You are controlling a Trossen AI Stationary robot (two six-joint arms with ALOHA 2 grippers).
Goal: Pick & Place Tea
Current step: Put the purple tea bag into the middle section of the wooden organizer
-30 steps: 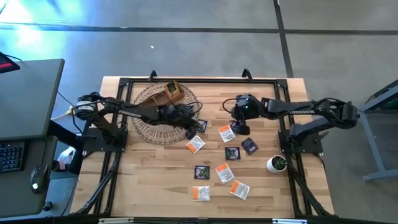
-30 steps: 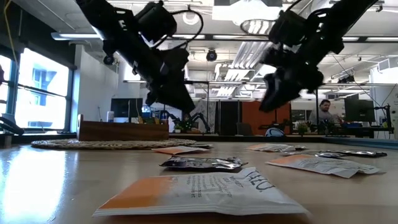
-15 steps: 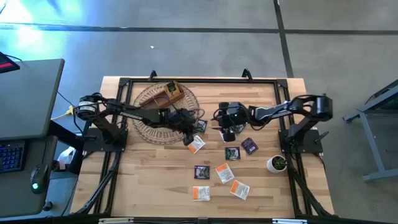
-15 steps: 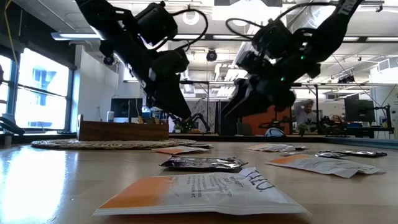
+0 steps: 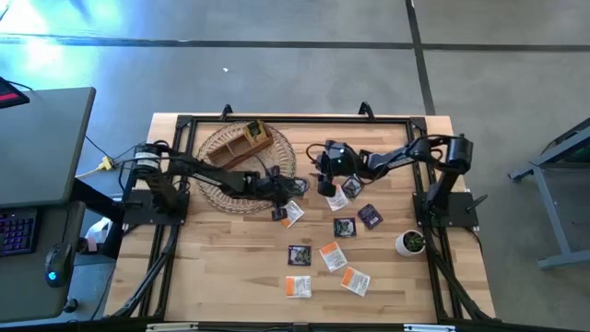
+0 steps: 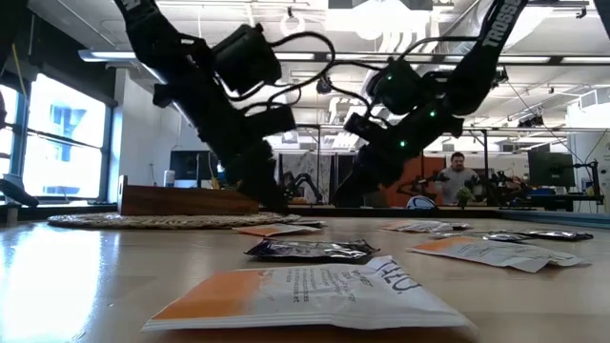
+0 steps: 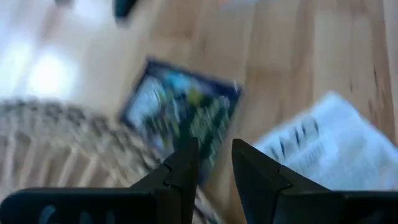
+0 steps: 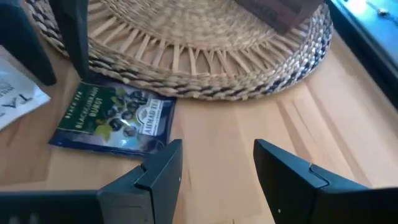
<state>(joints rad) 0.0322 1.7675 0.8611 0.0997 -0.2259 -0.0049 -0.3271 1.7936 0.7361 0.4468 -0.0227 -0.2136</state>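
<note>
Several tea sachets lie flat on the wooden table, white-and-orange ones point(image 5: 332, 255) and dark ones point(image 5: 345, 227). One dark sachet point(image 7: 180, 112) point(image 8: 115, 118) lies at the right rim of the wicker mat point(image 5: 247, 171), with a white sachet point(image 7: 323, 143) beside it. My left gripper point(image 7: 214, 155) point(image 5: 281, 198) hangs low over that dark sachet's near corner. It slants downward with a narrow gap between its fingers and holds nothing. My right gripper point(image 8: 217, 155) point(image 5: 323, 183) stands half open just right of the same sachet, low over bare wood.
A brown wooden divided box point(image 5: 247, 138) stands on the mat's far side. A small white pot with a plant point(image 5: 411, 243) is at the right edge. In the low view a white sachet point(image 6: 315, 291) lies close in front, and a man is in the room behind.
Both grippers have sunk toward the table. My right gripper has swung toward the table's left, from above the middle sachets to beside the dark sachet at the mat's rim. My left gripper has rolled about its own line while coming down over that sachet.
</note>
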